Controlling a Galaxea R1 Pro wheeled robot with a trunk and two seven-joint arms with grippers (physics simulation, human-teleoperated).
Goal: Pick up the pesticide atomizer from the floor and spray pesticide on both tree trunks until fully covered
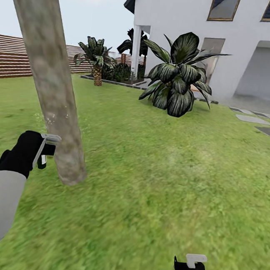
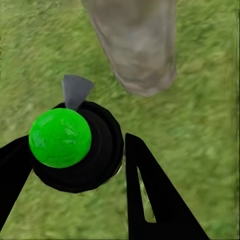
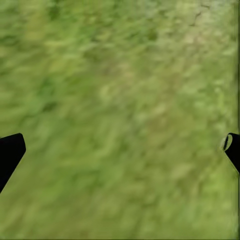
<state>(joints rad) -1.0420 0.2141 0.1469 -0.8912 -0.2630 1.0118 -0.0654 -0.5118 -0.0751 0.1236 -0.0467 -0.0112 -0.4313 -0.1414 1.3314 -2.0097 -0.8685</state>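
Head view: the left gripper (image 1: 45, 150) is closed on the atomizer (image 1: 42, 161), and the trunk (image 1: 52, 88) stands just beside it, leaning. The right gripper (image 1: 192, 261) hangs low over the lawn (image 1: 155, 175), far from the trunk.

Left wrist view: the atomizer (image 2: 75, 145) sits between the fingers (image 2: 150, 195); the trunk (image 2: 137, 45) is near, ahead.

Right wrist view: the fingers (image 3: 10, 152) are wide apart over the lawn (image 3: 120, 120), holding nothing.

Home garden: lawn (image 1: 154, 187), fence (image 1: 13, 58), house (image 1: 245, 47).
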